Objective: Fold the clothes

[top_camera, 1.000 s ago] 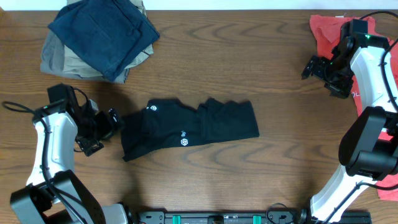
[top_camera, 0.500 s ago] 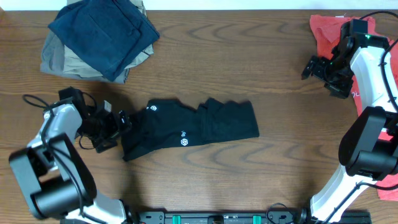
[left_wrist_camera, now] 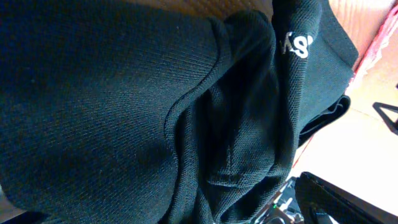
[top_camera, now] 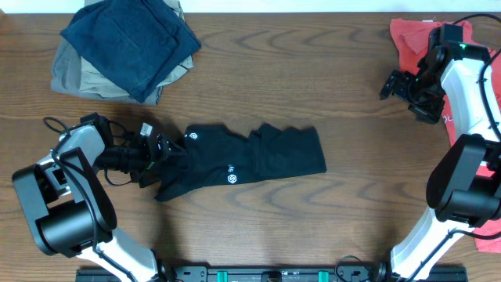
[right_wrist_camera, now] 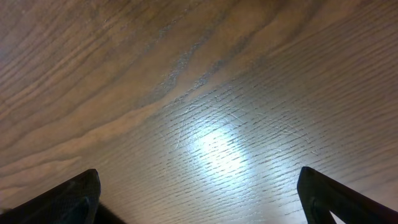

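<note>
A black knit garment (top_camera: 243, 160) is lying crumpled lengthwise at the middle of the wooden table (top_camera: 313, 63). The left gripper (top_camera: 162, 149) is sitting at its left end, touching the fabric. The left wrist view is showing only dark cloth and a white logo (left_wrist_camera: 293, 45), and the jaws are open, not clamping it. The right gripper (top_camera: 394, 84) is hovering spread wide over bare wood beside a red cloth (top_camera: 411, 39). A folded navy garment (top_camera: 129, 39) is resting on a khaki one (top_camera: 66, 74) at the far left.

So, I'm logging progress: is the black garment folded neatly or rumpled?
Rumpled. The black garment lies as a bunched strip with uneven, overlapping layers; the left wrist view shows creased folds up close.
</note>
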